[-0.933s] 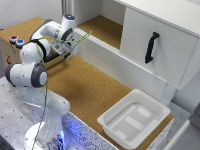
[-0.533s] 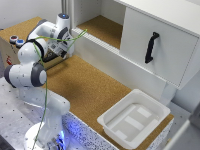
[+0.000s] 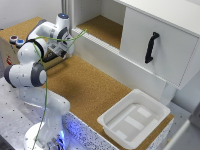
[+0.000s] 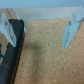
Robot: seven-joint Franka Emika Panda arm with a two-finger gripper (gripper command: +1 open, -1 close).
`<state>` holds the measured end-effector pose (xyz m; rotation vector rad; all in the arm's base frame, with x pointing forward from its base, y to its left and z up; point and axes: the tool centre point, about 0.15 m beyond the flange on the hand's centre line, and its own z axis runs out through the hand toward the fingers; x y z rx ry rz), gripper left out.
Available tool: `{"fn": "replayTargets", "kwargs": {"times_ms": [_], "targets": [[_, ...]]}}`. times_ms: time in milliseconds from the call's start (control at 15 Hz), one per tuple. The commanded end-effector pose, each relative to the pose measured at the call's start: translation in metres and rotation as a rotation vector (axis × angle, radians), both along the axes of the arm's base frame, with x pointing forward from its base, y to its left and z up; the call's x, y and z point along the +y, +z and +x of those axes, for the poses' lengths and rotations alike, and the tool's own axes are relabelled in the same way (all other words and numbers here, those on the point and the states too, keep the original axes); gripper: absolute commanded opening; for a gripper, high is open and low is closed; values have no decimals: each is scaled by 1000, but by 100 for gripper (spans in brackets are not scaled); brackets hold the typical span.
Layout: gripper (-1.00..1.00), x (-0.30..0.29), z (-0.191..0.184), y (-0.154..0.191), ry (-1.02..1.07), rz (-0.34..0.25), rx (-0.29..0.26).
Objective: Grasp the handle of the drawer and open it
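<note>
The drawer (image 3: 165, 55) is a large white boxy unit at the exterior view's upper right, with a flat front panel. Its handle (image 3: 151, 47), a slim black curved bar, stands upright on that panel. My gripper (image 3: 64, 51) is far from it, at the exterior view's upper left, pointing down over the cork surface. In the wrist view my gripper (image 4: 37, 42) is open and empty. Its two pale blue fingers (image 4: 71, 27) stand wide apart over bare cork. The handle and the drawer are out of the wrist view.
A shallow white plastic tray (image 3: 114, 125) sits on the cork at the front right. A dark low box (image 3: 50, 63) lies under the gripper and also shows in the wrist view (image 4: 14, 50). Small blue and red caps (image 3: 16, 41) sit at the far left. An open cork-floored shelf (image 3: 100, 26) lies left of the drawer.
The wrist has barely moved. The gripper stays open, and the drawer and handle have not moved.
</note>
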<state>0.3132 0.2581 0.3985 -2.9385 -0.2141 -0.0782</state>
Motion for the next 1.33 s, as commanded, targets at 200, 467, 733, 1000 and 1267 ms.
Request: {"fn": "replayTargets", "kwargs": {"times_ms": [200,467,733,1000,1267], "targets": [[100,45,41,-47,145,67,82],[100,60,44,-54,168,77,98],[100,76,46,-55,183,79,105],[100,94,47,-66,157,40,123],[100,84,35,-76,44,36,117]]}}
